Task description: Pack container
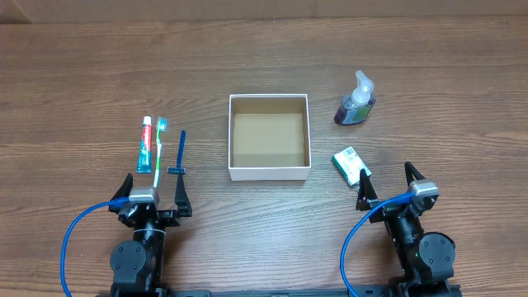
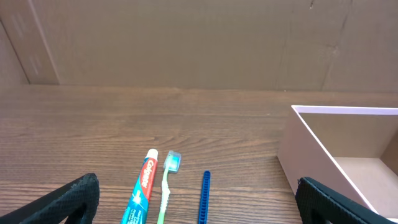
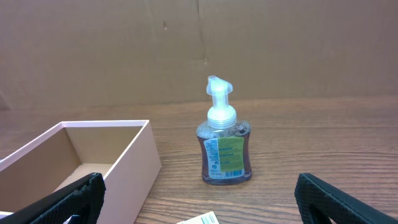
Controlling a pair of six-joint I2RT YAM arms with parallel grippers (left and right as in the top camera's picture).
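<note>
White-walled square container [image 1: 269, 172], brown cardboard floor; red-white toothpaste tube [image 1: 146, 145], green toothbrush [image 1: 159, 148], blue razor [image 1: 181, 152] left of it; purple pump soap bottle [image 1: 356, 105], green-white small box [image 1: 351, 164] right of it; left gripper [image 1: 154, 181], right gripper [image 1: 384, 175] both spread wide.

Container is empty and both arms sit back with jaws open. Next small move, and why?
Probably reach the left gripper forward and down over the toothpaste. Its jaws stand wide open and hold nothing, the tube lies flat right ahead of it beside the toothbrush, and the container holds nothing yet.
</note>
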